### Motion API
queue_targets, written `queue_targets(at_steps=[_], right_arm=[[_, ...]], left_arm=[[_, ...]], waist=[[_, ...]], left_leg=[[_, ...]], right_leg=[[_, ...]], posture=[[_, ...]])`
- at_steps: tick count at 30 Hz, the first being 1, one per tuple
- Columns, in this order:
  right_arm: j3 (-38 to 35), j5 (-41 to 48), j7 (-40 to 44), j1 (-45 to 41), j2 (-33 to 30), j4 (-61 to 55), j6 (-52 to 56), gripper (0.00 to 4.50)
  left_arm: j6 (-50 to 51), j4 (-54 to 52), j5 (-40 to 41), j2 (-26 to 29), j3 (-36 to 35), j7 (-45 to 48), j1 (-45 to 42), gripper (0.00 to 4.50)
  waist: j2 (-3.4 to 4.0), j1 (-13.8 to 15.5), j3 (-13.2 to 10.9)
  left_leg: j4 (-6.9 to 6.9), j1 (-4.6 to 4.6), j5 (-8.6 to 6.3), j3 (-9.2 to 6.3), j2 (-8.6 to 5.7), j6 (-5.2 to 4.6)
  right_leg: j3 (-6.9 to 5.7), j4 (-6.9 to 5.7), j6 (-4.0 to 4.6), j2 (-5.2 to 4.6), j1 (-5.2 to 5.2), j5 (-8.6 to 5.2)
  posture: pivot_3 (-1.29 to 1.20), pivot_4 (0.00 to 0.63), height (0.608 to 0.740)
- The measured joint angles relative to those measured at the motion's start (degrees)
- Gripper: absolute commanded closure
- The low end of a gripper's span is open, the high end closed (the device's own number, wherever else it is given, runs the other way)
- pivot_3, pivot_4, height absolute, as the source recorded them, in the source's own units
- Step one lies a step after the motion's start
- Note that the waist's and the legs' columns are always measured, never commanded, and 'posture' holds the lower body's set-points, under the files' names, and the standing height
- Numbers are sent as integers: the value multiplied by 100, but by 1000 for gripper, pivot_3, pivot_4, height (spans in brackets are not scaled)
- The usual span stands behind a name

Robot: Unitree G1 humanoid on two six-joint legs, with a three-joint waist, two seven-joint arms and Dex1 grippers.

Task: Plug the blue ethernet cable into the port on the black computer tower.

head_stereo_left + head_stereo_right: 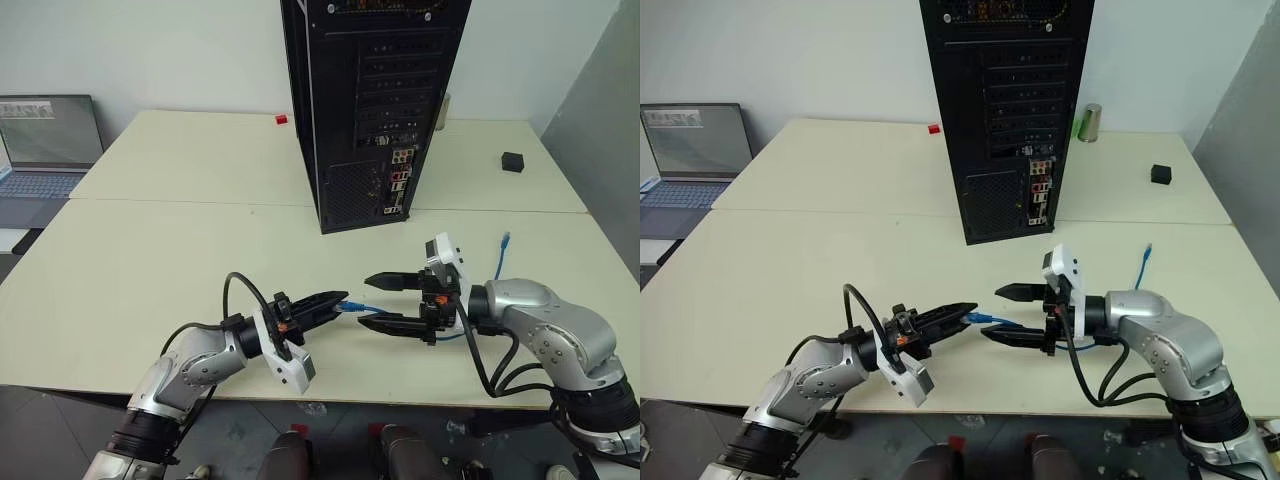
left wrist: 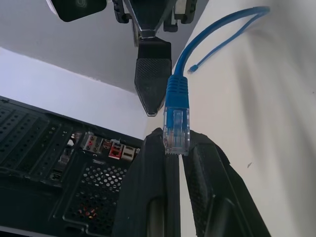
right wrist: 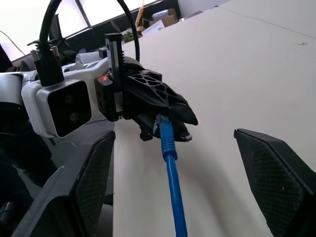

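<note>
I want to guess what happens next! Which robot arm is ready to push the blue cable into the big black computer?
Probably the right. The left gripper is shut on the blue ethernet cable at its plug. The right gripper is open around the cord, not gripping it yet. The black computer tower stands ahead.

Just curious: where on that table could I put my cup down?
Bare tabletop between the laptop and the black computer tower. Crowded near the front edge, where both hands meet at the blue ethernet cable.
</note>
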State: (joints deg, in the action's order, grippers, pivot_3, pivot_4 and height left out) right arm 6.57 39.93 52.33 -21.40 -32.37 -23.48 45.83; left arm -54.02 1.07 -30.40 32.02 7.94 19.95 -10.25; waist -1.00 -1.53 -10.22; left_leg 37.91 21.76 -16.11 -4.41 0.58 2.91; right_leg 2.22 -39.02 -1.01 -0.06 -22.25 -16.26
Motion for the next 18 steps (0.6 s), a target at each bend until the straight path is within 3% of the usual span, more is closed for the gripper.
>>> queue_targets(at_steps=[6,18], right_arm=[[154,-46,-176,-6,216,0,-16,415],[332,-256,-279,-48,293,18,-106,3269]], left_arm=[[127,-3,-128,40,-25,-203,-2,4243],[244,-32,-205,62,-25,-416,-1,4243]], waist=[[0,-1,0],[0,-2,0]], left_leg=[[0,0,0,-1,-1,0],[0,0,0,-1,0,0]], right_leg=[[-1,0,0,0,0,0],[-3,-1,0,0,0,0]], posture=[[0,150,740],[0,150,740]])
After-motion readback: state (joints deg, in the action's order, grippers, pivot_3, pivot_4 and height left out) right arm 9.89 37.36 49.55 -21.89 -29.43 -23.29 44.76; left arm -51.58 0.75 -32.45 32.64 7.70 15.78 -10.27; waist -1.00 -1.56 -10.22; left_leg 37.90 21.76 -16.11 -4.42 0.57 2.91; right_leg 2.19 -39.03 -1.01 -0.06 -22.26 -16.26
